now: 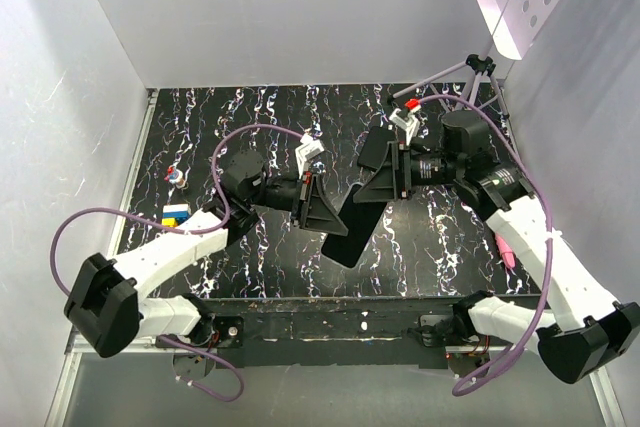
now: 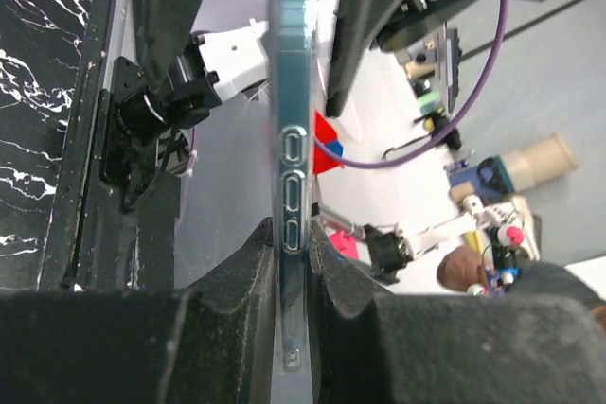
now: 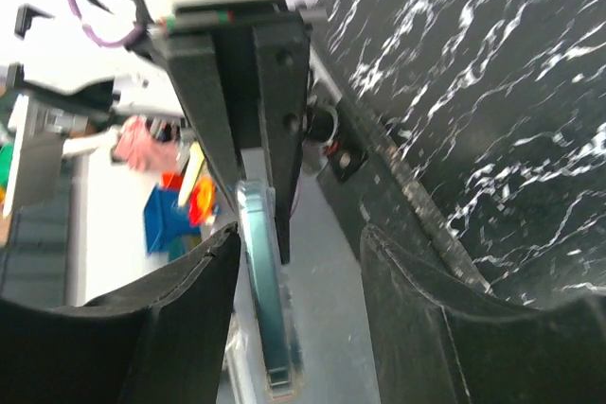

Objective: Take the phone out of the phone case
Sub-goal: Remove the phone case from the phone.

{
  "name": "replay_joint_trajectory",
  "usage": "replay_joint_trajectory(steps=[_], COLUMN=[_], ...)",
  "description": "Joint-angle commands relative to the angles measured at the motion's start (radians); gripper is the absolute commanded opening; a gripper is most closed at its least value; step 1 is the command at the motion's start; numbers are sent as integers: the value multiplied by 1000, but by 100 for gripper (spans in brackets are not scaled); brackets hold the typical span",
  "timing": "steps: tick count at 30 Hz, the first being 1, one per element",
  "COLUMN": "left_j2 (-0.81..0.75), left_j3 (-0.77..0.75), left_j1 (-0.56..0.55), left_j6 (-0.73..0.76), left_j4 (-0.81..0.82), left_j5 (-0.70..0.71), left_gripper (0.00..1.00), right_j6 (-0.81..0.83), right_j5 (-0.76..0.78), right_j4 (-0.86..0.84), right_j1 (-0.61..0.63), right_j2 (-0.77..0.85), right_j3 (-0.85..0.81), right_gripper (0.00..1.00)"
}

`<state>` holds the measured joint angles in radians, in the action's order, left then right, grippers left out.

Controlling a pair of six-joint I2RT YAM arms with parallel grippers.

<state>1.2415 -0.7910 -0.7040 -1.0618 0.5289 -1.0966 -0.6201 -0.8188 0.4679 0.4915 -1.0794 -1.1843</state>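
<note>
The phone, in its phone case, is a dark slab held in the air over the middle of the table. My left gripper is shut on its lower part. In the left wrist view the phone is edge-on between my pads. Its rim looks blue-green under a translucent shell, with side buttons showing. No red rim shows. My right gripper is open around the upper end. In the right wrist view the phone edge stands close to one finger, with a wide gap to the other.
A pink pen lies at the table's right side. Small coloured blocks and a small red-topped item sit at the left. A tripod stands at the back right. White walls enclose the table.
</note>
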Motion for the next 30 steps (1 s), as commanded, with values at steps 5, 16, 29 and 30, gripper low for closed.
replay_joint_trajectory(steps=[5, 16, 29, 30], left_j2=[-105, -63, -152, -210], left_j3=[-120, -113, -59, -32], left_j1=[5, 5, 29, 29], left_j6=[263, 172, 186, 200], left_j4=[-350, -301, -358, -366], left_j5=[-103, -52, 151, 231], left_gripper=[0, 0, 71, 79], right_j6=[110, 63, -254, -271], right_j5=[-288, -232, 76, 95], right_j4=[46, -15, -378, -371], right_j1=[1, 76, 67, 58], right_j2=[-24, -25, 127, 142], right_j3=[3, 66, 242, 250], right_gripper=[56, 46, 1, 1])
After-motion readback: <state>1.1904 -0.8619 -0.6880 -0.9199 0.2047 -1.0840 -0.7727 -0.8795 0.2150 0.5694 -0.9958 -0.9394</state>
